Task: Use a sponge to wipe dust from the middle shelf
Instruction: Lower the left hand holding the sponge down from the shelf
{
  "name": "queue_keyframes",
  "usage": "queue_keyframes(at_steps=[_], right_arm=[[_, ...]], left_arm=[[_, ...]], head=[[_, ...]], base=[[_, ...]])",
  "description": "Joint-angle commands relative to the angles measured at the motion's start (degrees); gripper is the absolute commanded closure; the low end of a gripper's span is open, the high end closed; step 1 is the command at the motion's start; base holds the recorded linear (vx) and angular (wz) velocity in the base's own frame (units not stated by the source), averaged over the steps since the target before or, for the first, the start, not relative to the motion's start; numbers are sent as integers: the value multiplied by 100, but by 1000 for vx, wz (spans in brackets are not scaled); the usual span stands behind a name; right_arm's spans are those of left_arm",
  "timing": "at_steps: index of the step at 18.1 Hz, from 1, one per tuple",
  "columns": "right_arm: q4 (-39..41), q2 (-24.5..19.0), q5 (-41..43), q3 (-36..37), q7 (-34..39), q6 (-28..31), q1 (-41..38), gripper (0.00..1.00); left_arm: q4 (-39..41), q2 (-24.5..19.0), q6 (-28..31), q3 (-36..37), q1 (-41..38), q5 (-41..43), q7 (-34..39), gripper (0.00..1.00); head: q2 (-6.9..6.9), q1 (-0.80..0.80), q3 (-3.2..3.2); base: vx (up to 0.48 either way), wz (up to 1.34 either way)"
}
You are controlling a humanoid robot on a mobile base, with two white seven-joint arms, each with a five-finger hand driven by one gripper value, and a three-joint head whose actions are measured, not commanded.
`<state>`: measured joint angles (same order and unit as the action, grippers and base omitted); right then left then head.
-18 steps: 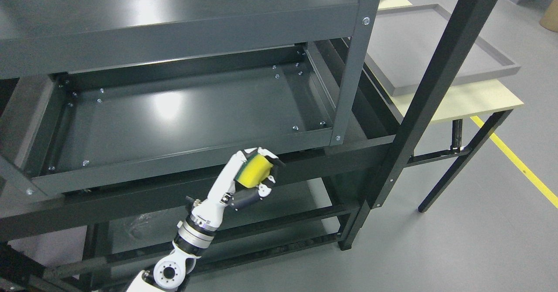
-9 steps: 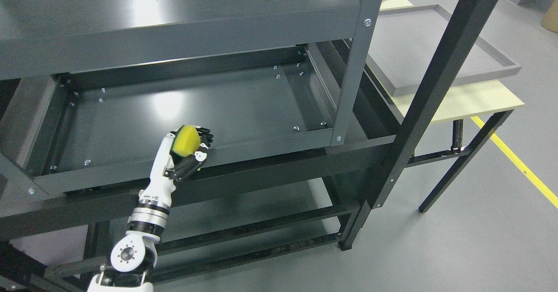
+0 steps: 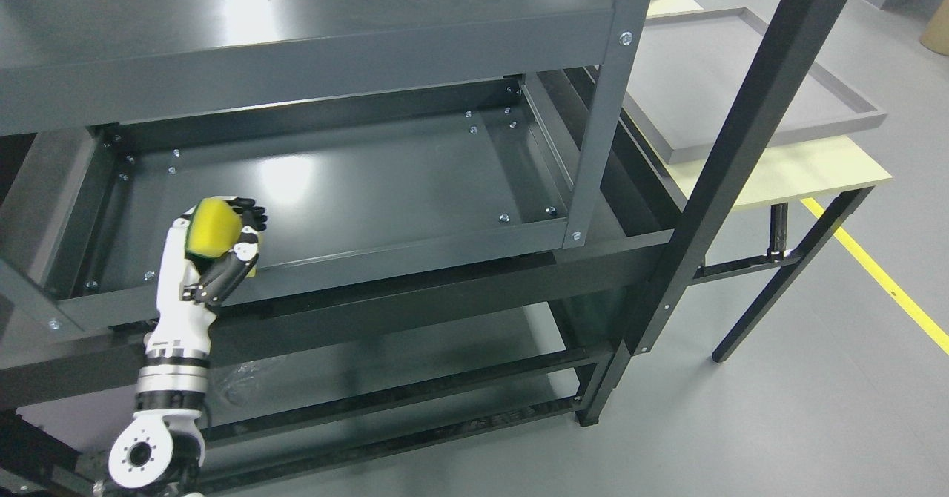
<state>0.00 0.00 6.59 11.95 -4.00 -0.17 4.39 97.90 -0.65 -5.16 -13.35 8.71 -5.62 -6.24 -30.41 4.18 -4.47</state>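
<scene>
Left hand [image 3: 211, 248]: white, fingered, arm entering at the lower left corner of the view. Fingers curled closed around the sponge [image 3: 210, 227], thumb side toward the viewer. Right hand: absent from the view.

Sponge: yellow block with a dark green scouring layer on its far face, held above the front rail of the middle shelf [image 3: 334, 185], near the shelf's front-left corner. Whether it already touches the shelf floor cannot be told; it appears to sit over the lip rather than pressed down.

Middle shelf: dark grey steel tray with raised rim, bolt heads at the corners, a glare patch left of centre. Top shelf [image 3: 296, 22] overhangs its rear edge. Upright post [image 3: 593, 148] stands at its front-right corner.

Handling note, step in hand (judgement): the hand is being placed at the left end to begin a pass. To wipe well, lower the sponge face flat onto the floor inside the rim, keep the knuckles clear of the front rail, and draw toward the right edge in overlapping strokes, working from front edge to rear edge under the overhang.

Change record: half a second ago the hand held the sponge farther right along the front rail; one second ago it was lower and farther right again, below the rail. Grip unchanged.
</scene>
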Motion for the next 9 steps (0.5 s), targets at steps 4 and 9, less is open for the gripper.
queue_keyframes(at_steps=[4, 9], right_arm=[[100, 100, 0, 0, -13, 422, 0, 0], [100, 100, 0, 0, -13, 422, 0, 0]], left_arm=[[361, -35, -29, -810, -326, -27, -53, 99], [361, -35, -20, -810, -326, -27, -88, 99]], head=[[0, 0, 0], [0, 0, 0]], base=[[0, 0], [0, 0]])
